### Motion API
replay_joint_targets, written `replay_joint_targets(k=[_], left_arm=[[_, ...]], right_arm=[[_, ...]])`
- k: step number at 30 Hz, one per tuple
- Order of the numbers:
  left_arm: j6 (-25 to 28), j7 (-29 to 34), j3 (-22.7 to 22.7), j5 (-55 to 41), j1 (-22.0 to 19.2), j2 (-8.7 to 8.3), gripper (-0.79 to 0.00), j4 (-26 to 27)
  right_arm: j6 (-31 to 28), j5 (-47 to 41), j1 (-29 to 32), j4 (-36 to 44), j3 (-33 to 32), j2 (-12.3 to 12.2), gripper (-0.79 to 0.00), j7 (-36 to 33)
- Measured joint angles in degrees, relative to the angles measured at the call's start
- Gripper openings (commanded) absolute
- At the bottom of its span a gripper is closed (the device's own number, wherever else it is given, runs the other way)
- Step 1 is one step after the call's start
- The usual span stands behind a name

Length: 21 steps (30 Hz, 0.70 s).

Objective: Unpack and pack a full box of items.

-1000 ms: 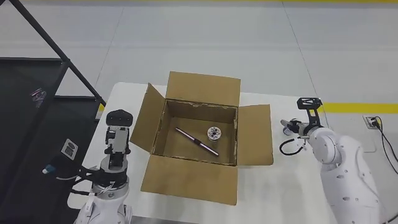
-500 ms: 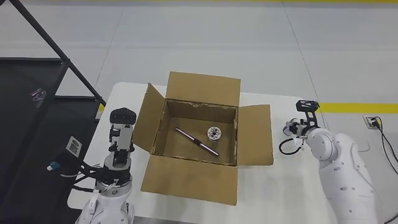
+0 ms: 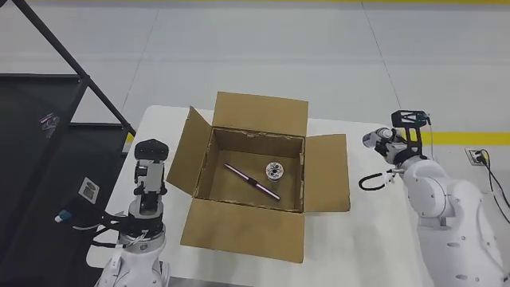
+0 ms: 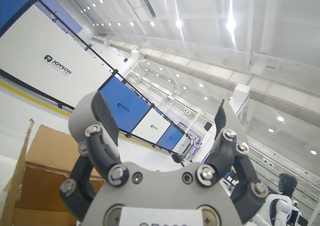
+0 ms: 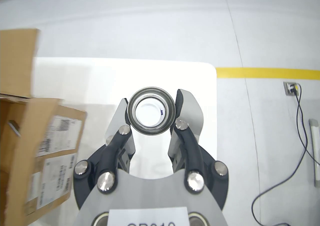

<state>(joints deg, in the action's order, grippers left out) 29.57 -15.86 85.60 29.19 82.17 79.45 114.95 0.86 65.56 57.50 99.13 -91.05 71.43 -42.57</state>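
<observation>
An open cardboard box (image 3: 261,112) stands mid-table with its flaps spread. Inside lie a thin dark rod (image 3: 251,181) and a small round white item (image 3: 273,170). My right gripper (image 3: 382,138) hangs over the table's right end, to the right of the box, shut on a shiny metal can (image 5: 151,111) seen end-on between its fingers. My left gripper (image 3: 150,151) stands to the left of the box, pointing upward. It is open (image 4: 160,112) with nothing between its pads, and the box's flap (image 4: 50,152) shows beside it.
A black curved item (image 3: 373,182) hangs from the right arm just below its gripper. The box's right flap (image 5: 57,132) carries labels. A cable (image 5: 298,117) runs across the floor past the table's right edge.
The right gripper has lifted and shifted right and toward the back with the can in it. The left arm swayed slightly and came back.
</observation>
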Motion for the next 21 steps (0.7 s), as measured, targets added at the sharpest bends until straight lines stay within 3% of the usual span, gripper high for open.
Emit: replay_joint_targets(k=[4, 8, 13, 21], left_arm=[[0.15, -1.02, 0.44, -0.66, 0.11, 0.03, 0.000, -0.83], [0.23, -2.59, 1.63, -0.97, 0.83, 0.04, 0.000, -1.00], [0.33, -4.31, 3.65, -1.34, 2.48, 0.00, 0.000, -0.55], [0.87, -5.13, 5.35, -2.20, 3.89, -0.03, 0.000, -0.06]], right_arm=[[-0.27, -2.50, 4.75, 13.75, 2.04, 0.17, -0.785, -0.14], [-6.93, -6.88, 4.98, 18.64, 6.30, 0.12, -0.785, -3.13], [-11.04, -5.66, 0.89, 15.91, 15.83, 0.52, -0.785, -7.87], [-2.21, -0.01, -11.10, 1.11, 34.75, 3.83, -0.785, -8.16]])
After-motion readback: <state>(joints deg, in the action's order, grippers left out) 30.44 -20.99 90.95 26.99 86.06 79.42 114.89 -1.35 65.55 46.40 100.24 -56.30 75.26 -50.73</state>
